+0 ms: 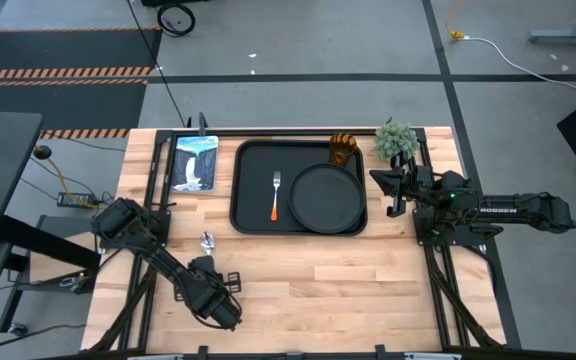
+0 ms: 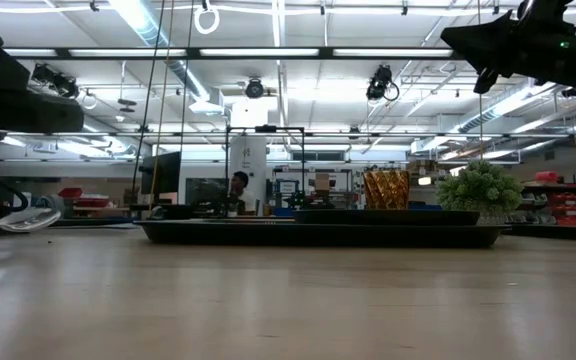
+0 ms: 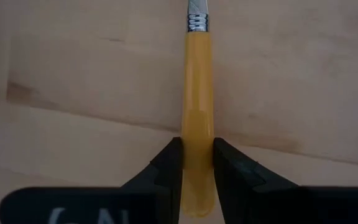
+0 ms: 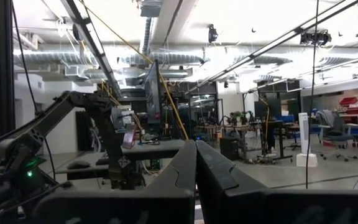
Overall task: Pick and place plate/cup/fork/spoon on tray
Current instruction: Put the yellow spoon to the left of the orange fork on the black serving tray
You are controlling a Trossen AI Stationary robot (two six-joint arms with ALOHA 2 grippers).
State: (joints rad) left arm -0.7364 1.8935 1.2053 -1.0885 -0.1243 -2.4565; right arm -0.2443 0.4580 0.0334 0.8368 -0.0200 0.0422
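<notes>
Two fingers of the left gripper (image 3: 197,163) clamped the spoon (image 3: 197,112) by its handle. The right gripper (image 4: 196,163) was clenched, empty, beside the tray (image 1: 243,190).

Legible brand label on the right arm

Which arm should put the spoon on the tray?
Left: its tool is shut on the spoon handle. The right tool, shut and empty, waits beside the tray.
</notes>
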